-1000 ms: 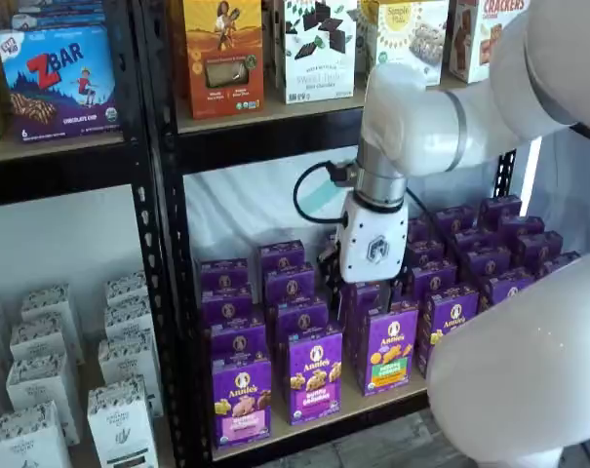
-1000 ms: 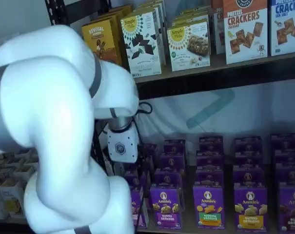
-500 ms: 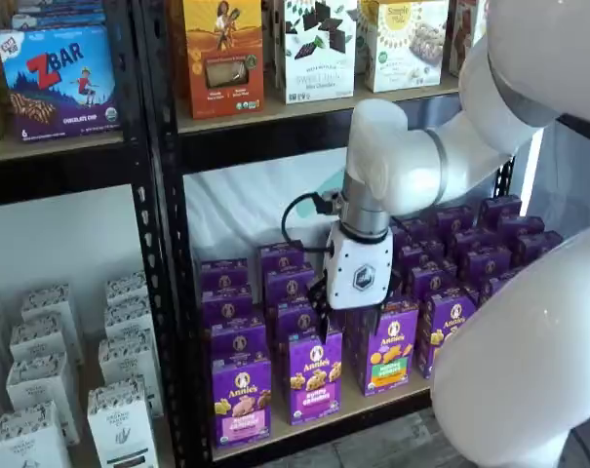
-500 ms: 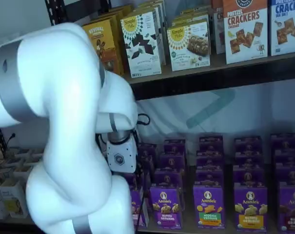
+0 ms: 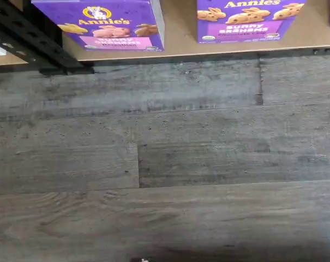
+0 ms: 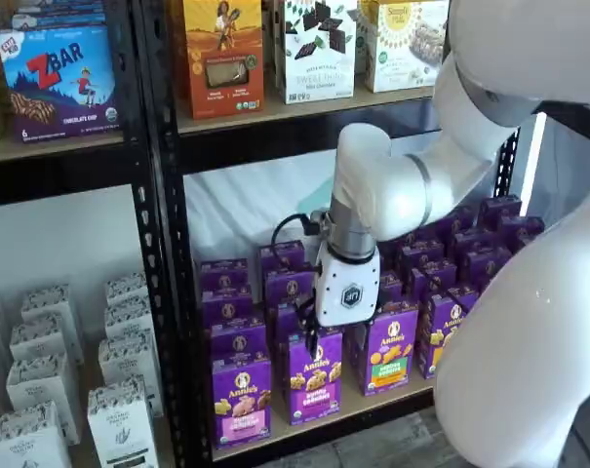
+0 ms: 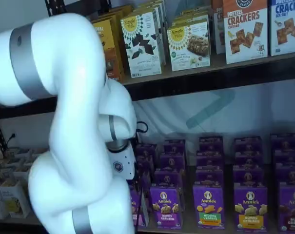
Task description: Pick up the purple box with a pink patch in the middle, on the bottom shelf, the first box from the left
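The purple box [image 6: 241, 399] with the pink band stands at the front left of the bottom shelf [image 6: 373, 408]. The wrist view shows its pink-banded lower front [image 5: 102, 24] on the tan board [image 5: 181, 33]. My gripper [image 6: 313, 347] hangs from its white body over the front row, just right of the purple box and above the neighbouring carton [image 6: 315, 375]. Its black fingers show only as a dark shape with no plain gap and no box in them. In a shelf view my arm covers most of the purple box, leaving a sliver [image 7: 136, 208].
A black rack post [image 6: 164, 244] stands just left of the purple box. Rows of purple cartons [image 6: 441, 283] fill the shelf behind and to the right. White cartons [image 6: 119, 414] fill the bay to the left. Grey wood floor [image 5: 165, 164] lies below the shelf edge.
My gripper has moved left and down across the bottom shelf's rows, from over the middle cartons to over the front row near the purple box.
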Controlling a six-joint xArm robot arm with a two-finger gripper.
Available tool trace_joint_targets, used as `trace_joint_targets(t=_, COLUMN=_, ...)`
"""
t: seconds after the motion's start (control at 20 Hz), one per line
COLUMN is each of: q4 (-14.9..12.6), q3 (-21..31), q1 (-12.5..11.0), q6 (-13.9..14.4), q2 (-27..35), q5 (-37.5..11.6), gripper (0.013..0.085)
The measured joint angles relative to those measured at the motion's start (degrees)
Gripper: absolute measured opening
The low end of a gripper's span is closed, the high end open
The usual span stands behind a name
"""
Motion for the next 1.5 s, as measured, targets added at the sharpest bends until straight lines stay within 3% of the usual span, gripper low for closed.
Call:
trace_joint_targets(t=0.6, q4=-1.6, q3=-2.6, q1=1.5, q6=2.6, q2=8.8, q5=-5.4, gripper=0.0850)
trace_joint_targets(t=0.9, q4=-0.2, q3=-4.2, q1=2.5, q6=2.2, q2=13.3, q5=-7.8, gripper=0.0850)
trace_joint_targets(t=1.15, q4=3.1, q3=-5.5, q1=3.3, q6=-0.2, q2=17.3, q5=-10.3, gripper=0.0850)
trace_joint_targets(t=1.5, q4=3.2, q3=-8.1, q1=3.6, q6=-0.2, q2=23.2, q5=-13.6, gripper=0.0850)
